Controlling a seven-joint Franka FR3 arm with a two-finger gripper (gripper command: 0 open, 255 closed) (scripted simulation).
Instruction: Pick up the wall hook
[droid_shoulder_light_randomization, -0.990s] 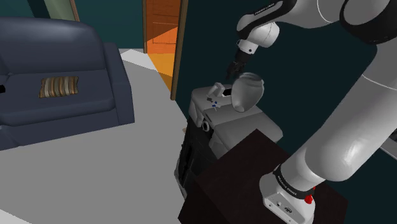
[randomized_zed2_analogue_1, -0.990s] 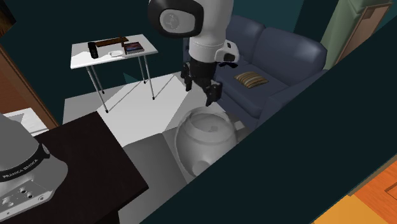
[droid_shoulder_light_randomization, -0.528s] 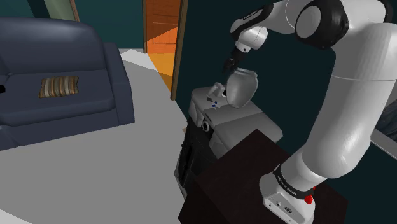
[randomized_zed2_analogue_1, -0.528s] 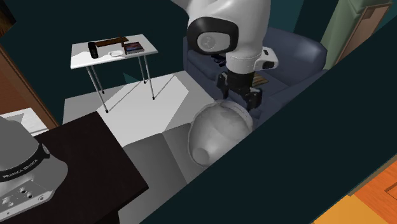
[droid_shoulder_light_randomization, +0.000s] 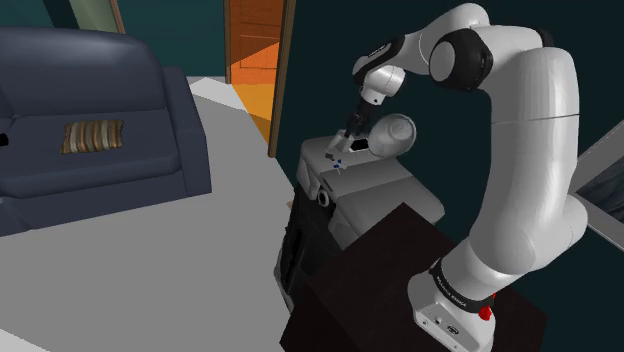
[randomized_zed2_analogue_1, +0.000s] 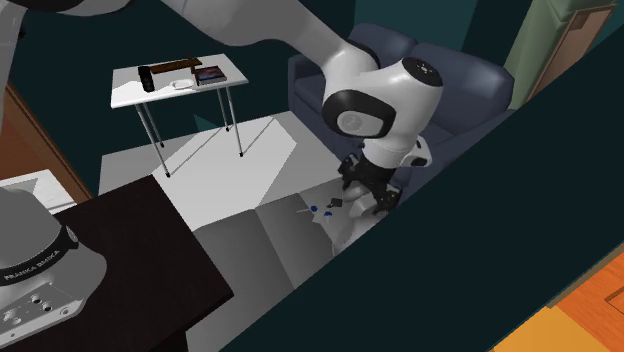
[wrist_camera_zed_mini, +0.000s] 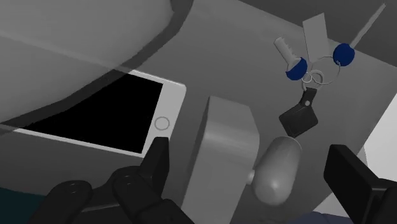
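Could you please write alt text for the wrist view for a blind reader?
A grey wall hook, a block with a rounded knob, lies between the gripper's open jaws, not gripped. Beside it lie a white phone with a black screen and a ring of blue-headed keys.

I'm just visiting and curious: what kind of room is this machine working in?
Probably a living room in a house: a dark blue sofa with a striped cushion, a small white table on thin legs, and a wooden door nearby.

White arm (droid_shoulder_light_randomization: 525, 150) arched up and over, wrist (droid_shoulder_light_randomization: 378, 80) pointing steeply down, black jaws spread wide apart
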